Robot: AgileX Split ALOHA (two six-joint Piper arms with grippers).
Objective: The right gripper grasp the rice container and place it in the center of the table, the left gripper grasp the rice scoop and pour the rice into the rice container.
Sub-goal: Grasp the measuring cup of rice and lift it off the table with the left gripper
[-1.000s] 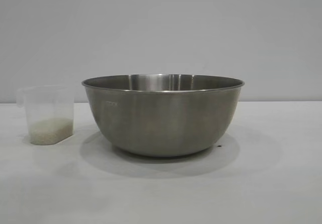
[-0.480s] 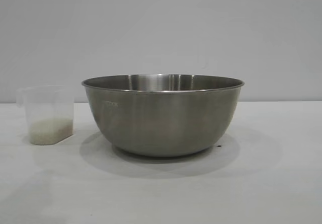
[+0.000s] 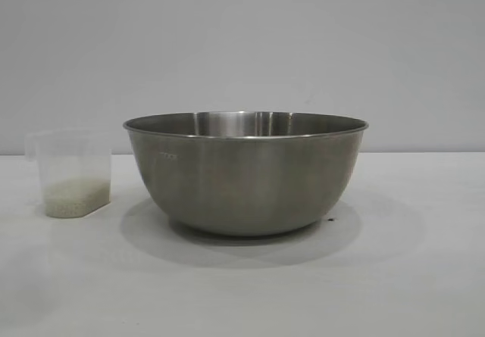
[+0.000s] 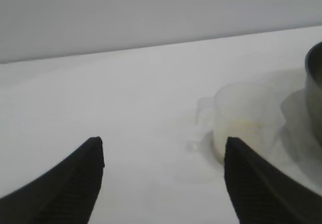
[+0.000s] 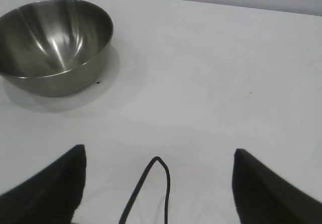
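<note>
While the round, brushed-steel rice container [image 3: 246, 174] sits upright, the frosted plastic rice scoop [image 3: 70, 172] stands just beside it, rice [image 3: 74, 196] inside. The left gripper [image 4: 163, 156], near the scoop, and the right gripper [image 5: 158, 158], well apart from the bowl, gape wide, holding nothing.

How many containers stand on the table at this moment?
2. The steel bowl stands mid-table; the plastic scoop, with rice in its bottom, stands just beside it, apart, on the left arm's side. None looks hidden.

One stainless-steel mixing bowl [image 3: 246, 174] at the centre, one frosted plastic measuring cup [image 3: 70, 172] at its 9 o'clock, one small heap of white rice [image 3: 74, 198] inside the cup, one white table [image 3: 409, 276], two black grippers, left gripper [image 4: 163, 176], right gripper [image 5: 158, 181], one thin black cable [image 5: 151, 189].
</note>
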